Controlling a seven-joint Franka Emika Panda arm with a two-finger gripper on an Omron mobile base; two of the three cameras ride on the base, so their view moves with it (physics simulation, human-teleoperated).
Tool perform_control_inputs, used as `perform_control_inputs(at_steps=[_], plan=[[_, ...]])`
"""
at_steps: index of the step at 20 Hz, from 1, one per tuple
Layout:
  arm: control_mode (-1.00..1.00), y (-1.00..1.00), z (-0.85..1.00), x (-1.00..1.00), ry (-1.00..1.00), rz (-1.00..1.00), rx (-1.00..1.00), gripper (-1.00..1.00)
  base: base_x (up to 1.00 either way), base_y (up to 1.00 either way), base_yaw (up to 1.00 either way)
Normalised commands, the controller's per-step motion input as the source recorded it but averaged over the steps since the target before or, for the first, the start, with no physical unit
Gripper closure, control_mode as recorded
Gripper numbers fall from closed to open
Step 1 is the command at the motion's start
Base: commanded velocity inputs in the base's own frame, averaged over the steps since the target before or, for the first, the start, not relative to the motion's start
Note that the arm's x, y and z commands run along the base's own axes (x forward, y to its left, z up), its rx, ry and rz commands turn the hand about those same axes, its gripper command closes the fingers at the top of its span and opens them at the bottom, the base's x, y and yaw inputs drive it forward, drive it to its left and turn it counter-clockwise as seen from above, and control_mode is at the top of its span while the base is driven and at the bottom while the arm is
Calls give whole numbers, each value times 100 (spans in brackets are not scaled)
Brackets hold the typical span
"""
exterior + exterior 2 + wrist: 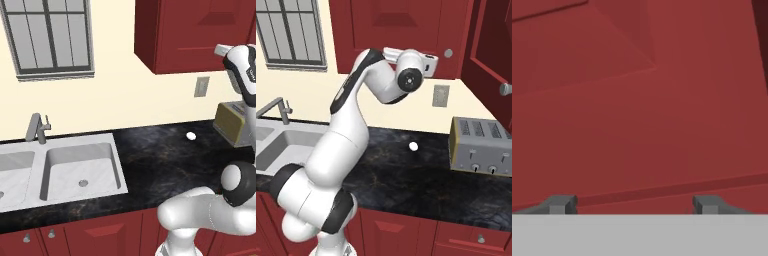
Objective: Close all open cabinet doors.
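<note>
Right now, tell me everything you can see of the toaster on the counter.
The toaster is a boxy grey metal four-slot model with dark slots on top and small round knobs and levers along its front. It stands upright on the black stone counter, near the cream wall, below the open red cabinet door. Nothing else touches it.

door (491, 55): open one, top and right side run off the right base view
toaster (234, 122): mostly behind the arm in the left view
white blob (413, 146): too tiny to make out
sink (30, 172): left basin cropped

Matt red wooden cabinet doors (401, 30); glossy black counter (406, 175).
</note>
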Motion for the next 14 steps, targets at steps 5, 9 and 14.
perform_control_inputs(at_steps=[5, 9, 14], plan=[[-100, 0, 0, 41, 0, 4, 0, -100, 0, 0, 0], [-100, 0, 0, 3, 0, 2, 0, -100, 0, 0, 0], [-100, 10, 0, -64, 1, 0, -7, -100, 0, 0, 0]])
